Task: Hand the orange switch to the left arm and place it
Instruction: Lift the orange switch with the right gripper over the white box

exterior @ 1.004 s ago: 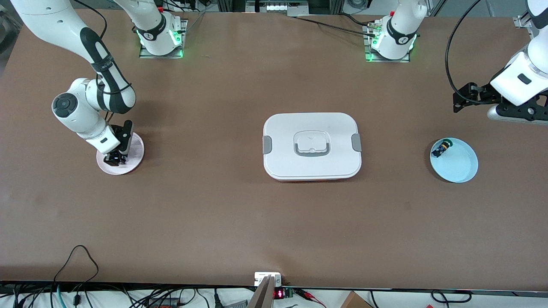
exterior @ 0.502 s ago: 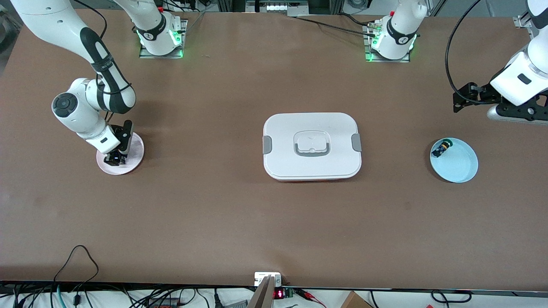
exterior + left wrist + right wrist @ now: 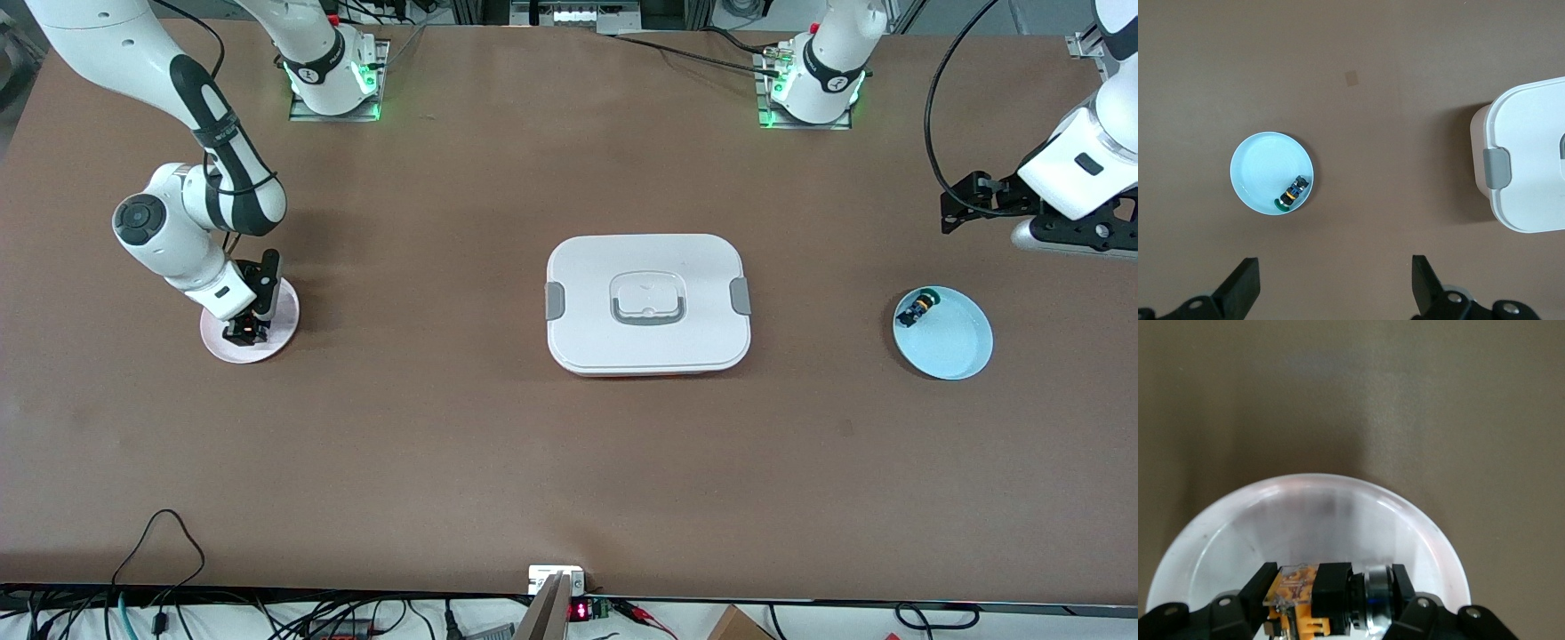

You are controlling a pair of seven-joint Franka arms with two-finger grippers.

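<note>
My right gripper (image 3: pixel 244 331) is down on the pink plate (image 3: pixel 277 307) at the right arm's end and is shut on the orange switch (image 3: pixel 238 332). In the right wrist view the switch (image 3: pixel 1298 587) lies crosswise between the fingers of my right gripper (image 3: pixel 1333 597), orange block at one end, black body and metal ring at the other, over the plate (image 3: pixel 1311 513). The white box (image 3: pixel 647 302) stands mid-table. My left gripper (image 3: pixel 965 209) waits open and empty, high over bare table beside the blue plate (image 3: pixel 951 347). In the left wrist view my left gripper (image 3: pixel 1335 287) holds nothing.
A small black switch with a yellow-green cap (image 3: pixel 916 308) lies in the blue plate; the left wrist view shows this switch (image 3: pixel 1290 195), the plate (image 3: pixel 1261 163) and the box's end (image 3: pixel 1531 153). Cables run along the table's edge nearest the front camera.
The right arm has shifted slightly over the pink plate, and orange of the switch now shows at its fingers. The left arm has not moved.
</note>
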